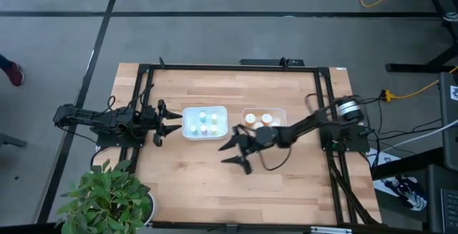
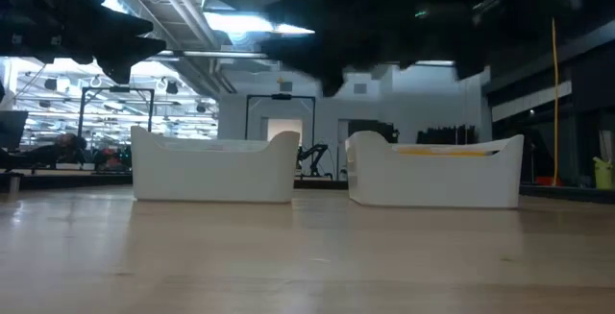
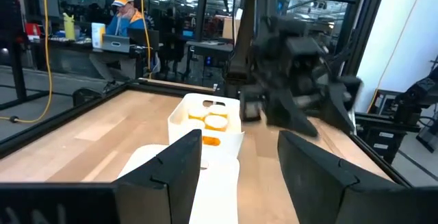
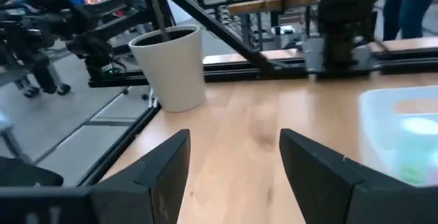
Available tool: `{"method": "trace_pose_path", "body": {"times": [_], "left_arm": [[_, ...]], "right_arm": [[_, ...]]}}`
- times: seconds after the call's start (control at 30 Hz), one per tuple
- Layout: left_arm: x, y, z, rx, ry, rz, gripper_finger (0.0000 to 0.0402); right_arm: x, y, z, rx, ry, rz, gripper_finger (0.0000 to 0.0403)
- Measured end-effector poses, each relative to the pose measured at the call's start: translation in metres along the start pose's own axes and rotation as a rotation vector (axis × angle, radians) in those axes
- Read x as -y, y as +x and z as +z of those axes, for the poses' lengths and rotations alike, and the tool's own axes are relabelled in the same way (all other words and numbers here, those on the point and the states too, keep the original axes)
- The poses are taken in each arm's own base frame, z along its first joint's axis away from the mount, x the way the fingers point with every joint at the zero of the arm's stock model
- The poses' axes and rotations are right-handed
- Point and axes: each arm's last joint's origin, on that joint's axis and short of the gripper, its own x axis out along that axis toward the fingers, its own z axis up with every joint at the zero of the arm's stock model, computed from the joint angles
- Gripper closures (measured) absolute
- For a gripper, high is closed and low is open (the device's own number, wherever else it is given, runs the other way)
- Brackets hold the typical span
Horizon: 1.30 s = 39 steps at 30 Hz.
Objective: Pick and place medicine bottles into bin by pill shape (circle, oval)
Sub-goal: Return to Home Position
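Several small pale bottles (image 1: 205, 122) stand in the left white bin (image 1: 189, 112). Several orange-bodied bottles with white caps (image 1: 258, 119) stand in the right white bin (image 1: 282, 111); the left wrist view shows them too (image 3: 212, 120). My right gripper (image 1: 235, 157) hovers open above the bare wood, on the near side of the gap between the bins, with nothing between its fingers (image 4: 233, 162). At the left bin's left side my left gripper (image 1: 177, 124) stands open and level, also holding nothing (image 3: 239, 162).
A potted plant in a white pot (image 1: 107, 198) stands at the table's near left corner and shows in the right wrist view (image 4: 171, 66). A black frame (image 1: 229, 67) runs around the table. Bare wood (image 1: 215, 191) lies on the near side of the bins. People sit far off (image 3: 123, 18).
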Motion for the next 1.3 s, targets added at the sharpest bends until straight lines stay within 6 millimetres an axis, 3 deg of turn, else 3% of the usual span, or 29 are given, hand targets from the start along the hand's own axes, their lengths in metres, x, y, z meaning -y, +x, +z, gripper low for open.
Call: {"method": "trace_pose_path", "body": {"times": [0.23,0.47,0.63,0.87,1.3], "left_arm": [[0.000,0.000,0.000,0.000,0.000,0.000,0.0216],[0.000,0.000,0.000,0.000,0.000,0.000,0.0216],[0.000,0.000,0.000,0.000,0.000,0.000,0.0216],[0.000,0.000,0.000,-0.001,0.001,0.000,0.0216],[0.000,0.000,0.000,0.000,0.000,0.000,0.0216]], "right_arm": [[-0.005,-0.082,0.014,0.017,-0.047,0.034,0.0176],[-0.012,-0.162,-0.002,0.009,-0.041,-0.006,0.0176],[-0.016,-0.203,-0.012,0.014,-0.022,-0.007,0.0176],[-0.018,-0.235,-0.022,-0.031,-0.046,-0.037,0.0176],[-0.022,-0.264,-0.015,0.039,-0.233,-0.079,0.0176]]}}
